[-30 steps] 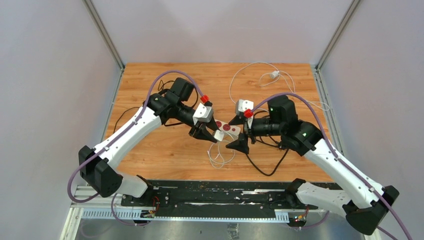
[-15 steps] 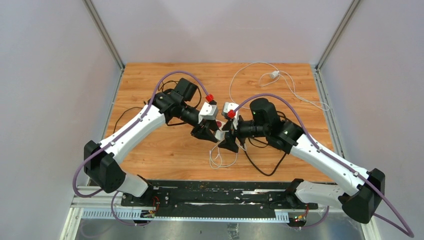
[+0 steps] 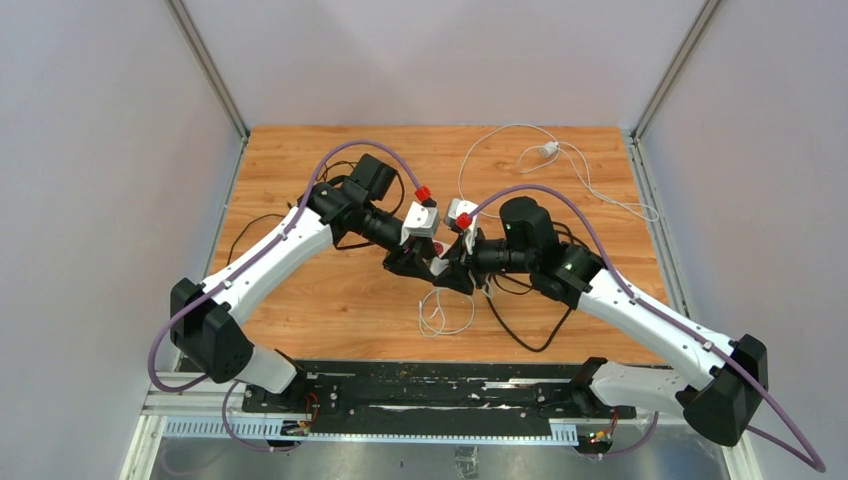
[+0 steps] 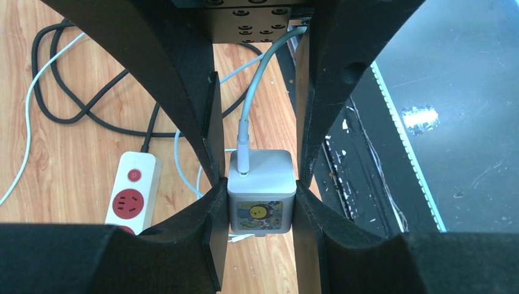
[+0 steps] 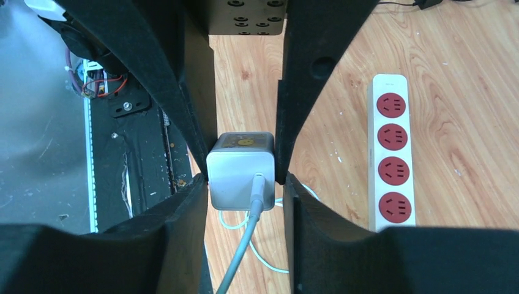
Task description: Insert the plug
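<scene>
The plug (image 4: 262, 199) is a white charger cube with a cartoon sticker and a grey-white cable out of its back. My left gripper (image 4: 262, 202) is shut on it, and it hangs above the table. My right gripper (image 5: 245, 180) faces the left one, with its fingers on either side of the same plug (image 5: 240, 168). Its left finger touches the cube, while a thin gap shows at its right finger. The white power strip (image 5: 392, 153) with red sockets lies on the wood below. In the top view both grippers meet at mid-table (image 3: 442, 266) and partly hide the plug.
A black cable (image 3: 530, 335) and a loop of white cable (image 3: 440, 315) lie on the wooden table (image 3: 330, 300) near the front. A small white adapter (image 3: 548, 149) on a thin white lead rests at the back. The black base rail (image 3: 430, 395) runs along the near edge.
My right arm swung left until it met the left gripper, and its jaws narrowed around the plug. The left arm shifted slightly right and still holds the plug.
</scene>
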`<state>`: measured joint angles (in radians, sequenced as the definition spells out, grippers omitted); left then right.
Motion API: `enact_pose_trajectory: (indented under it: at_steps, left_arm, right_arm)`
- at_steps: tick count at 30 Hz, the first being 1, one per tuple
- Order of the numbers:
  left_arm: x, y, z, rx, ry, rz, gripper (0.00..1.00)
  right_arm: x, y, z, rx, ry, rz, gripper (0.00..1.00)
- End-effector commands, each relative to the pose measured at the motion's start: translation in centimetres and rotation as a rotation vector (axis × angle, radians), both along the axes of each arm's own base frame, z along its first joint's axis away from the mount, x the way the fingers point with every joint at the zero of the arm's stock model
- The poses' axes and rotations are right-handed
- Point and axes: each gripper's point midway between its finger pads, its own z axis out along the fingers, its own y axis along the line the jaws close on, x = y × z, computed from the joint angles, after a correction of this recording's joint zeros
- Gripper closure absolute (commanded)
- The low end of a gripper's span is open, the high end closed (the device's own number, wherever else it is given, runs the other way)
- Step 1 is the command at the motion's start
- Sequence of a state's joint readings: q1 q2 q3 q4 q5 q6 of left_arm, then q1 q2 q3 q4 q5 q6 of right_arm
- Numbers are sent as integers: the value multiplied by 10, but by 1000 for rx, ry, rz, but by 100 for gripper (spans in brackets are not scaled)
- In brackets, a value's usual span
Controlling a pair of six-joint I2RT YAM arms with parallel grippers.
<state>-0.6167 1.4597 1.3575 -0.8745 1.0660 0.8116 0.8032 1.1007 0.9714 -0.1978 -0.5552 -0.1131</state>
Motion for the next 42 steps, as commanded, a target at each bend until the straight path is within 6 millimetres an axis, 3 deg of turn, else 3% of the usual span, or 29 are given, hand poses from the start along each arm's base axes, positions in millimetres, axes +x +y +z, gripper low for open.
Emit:
enact_pose_trajectory:
  at_steps: [1, 3, 6, 7, 12, 21, 24, 30, 37, 42]
  left_arm:
    - [3, -2, 6, -6, -19, 5, 100]
    - [3, -1, 7, -5, -23, 7, 100]
    - [3, -2, 9, -7, -20, 8, 100]
    - [4, -2, 9, -5, -21, 11, 99]
    - [9, -2, 8, 13, -31, 33, 81]
    - [15, 1, 11, 28, -73, 62, 82]
    - [14, 2, 10, 29, -82, 60, 87]
    - [4, 3, 9, -6, -86, 9, 79]
    - [-5, 4, 14, -39, -82, -16, 71]
    - [3, 5, 6, 4, -75, 18, 49]
  right_arm:
    - [-3, 8, 9, 27, 6, 15, 71]
    - [-3, 7, 8, 20, 13, 12, 77]
    - [0, 7, 7, 17, 25, -12, 99]
    - [2, 6, 7, 17, 28, -30, 100]
    - [7, 1, 9, 19, 51, -94, 100]
    - [-5, -12, -3, -51, 95, -87, 100]
    - [-18, -13, 3, -42, 50, 0, 100]
    - [-45, -12, 18, 31, -18, 178, 100]
    - [-30, -6, 24, 66, -21, 97, 100]
    - [-18, -6, 26, 67, -22, 26, 100]
